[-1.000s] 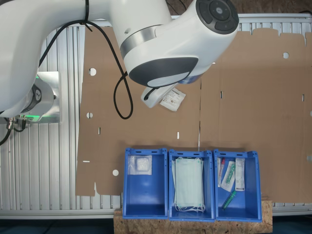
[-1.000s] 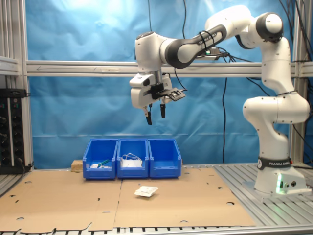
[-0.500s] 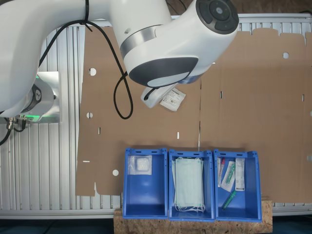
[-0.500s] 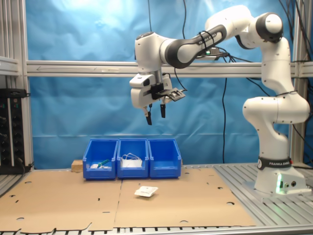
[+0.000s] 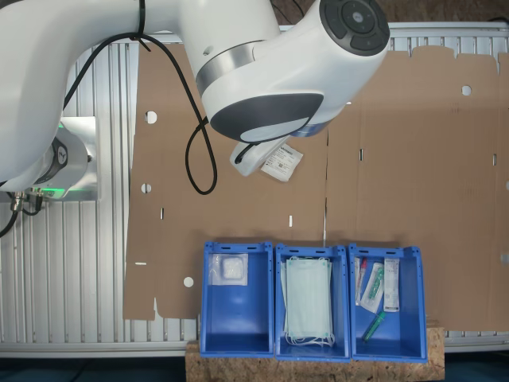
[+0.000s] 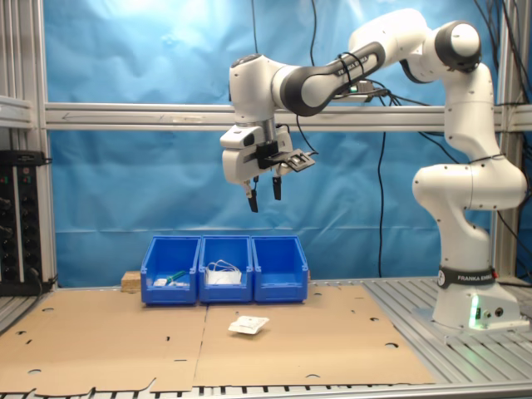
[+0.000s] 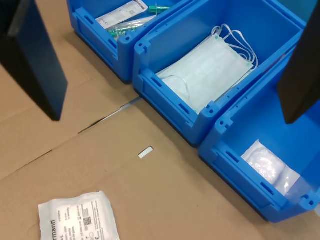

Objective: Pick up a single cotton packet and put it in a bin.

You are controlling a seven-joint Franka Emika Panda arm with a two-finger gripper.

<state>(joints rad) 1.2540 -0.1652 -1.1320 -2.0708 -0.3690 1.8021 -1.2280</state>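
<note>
The cotton packet, a flat white packet with black print, lies on the cardboard in front of the bins. It is also seen from above and close up. My gripper hangs high above the table, open, with nothing between its dark fingers. In the wrist view the gripper looks down on the bins and the packet. The bin at the first exterior view's left holds one clear square packet with a white pad. That bin stands at the second exterior view's right and also shows in the wrist view.
The middle blue crate holds pale green face masks, and the third crate holds syringes and narrow packets. Cardboard sheets cover the table. The robot base stands at the second exterior view's right.
</note>
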